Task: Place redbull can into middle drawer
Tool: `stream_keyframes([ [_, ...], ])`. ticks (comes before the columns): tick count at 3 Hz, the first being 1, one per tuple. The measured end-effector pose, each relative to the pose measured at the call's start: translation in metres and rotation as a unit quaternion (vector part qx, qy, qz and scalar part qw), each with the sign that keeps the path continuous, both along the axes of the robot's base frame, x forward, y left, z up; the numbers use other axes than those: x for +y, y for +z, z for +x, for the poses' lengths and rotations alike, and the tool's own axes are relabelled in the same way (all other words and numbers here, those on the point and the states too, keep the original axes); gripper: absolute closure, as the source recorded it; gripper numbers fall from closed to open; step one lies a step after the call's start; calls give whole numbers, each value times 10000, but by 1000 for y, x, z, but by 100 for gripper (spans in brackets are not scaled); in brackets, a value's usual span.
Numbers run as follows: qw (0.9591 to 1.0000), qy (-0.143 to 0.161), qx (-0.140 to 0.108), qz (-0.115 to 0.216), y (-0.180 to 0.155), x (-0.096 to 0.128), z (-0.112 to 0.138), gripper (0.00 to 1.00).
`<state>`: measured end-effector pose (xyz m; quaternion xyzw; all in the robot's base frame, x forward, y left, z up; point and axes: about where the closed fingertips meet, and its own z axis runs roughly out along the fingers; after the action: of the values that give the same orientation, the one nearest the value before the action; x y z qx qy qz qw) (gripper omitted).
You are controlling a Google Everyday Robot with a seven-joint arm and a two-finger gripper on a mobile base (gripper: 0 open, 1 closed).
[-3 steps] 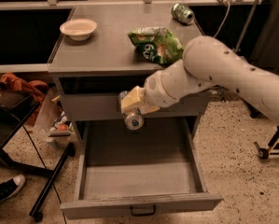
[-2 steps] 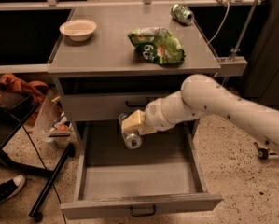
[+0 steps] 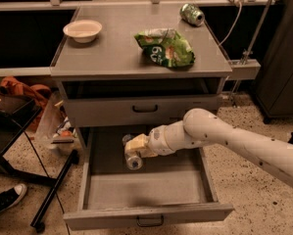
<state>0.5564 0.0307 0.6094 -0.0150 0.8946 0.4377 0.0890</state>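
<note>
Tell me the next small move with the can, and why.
Probably lower the gripper a little. It is shut on the redbull can inside the open middle drawer, toward its back left. Whether the can touches the drawer floor cannot be told, and releasing it from any height might let it roll.
</note>
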Motion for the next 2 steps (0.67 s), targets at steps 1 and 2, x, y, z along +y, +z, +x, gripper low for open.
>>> stream_keyframes([
  [1,9997,-186,20,-146,-24,-7,10,100],
  [2,9992,-283,211,-179,-70,-14,27,100],
])
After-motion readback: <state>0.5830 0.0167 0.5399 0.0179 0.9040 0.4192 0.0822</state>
